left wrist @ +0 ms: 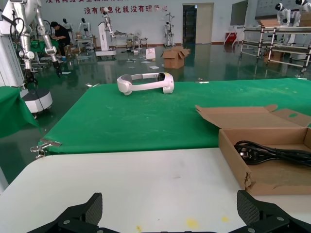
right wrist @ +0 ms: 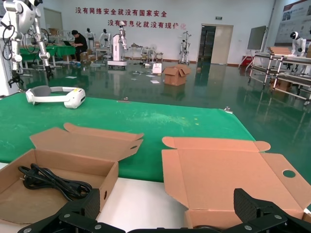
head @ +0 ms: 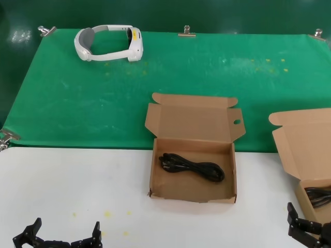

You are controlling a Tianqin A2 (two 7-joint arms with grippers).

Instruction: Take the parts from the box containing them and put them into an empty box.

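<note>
We see one coiled black cord (head: 192, 166) in the centre cardboard box (head: 192, 194), another cord (head: 316, 195) in the right-edge box (head: 305, 150), both grippers, left (head: 58, 238) and right (head: 309, 227), spread wide at the bottom corners, white headset (head: 108, 43) upper left.

I see a white surface (head: 77, 181) up front w/ a green mat (head: 207, 82) clipped over the far part. On it: white headset (head: 108, 44) far left, open box (head: 192, 155) at center straddling mat edge, 2nd open box (head: 305, 150) at right.
</note>
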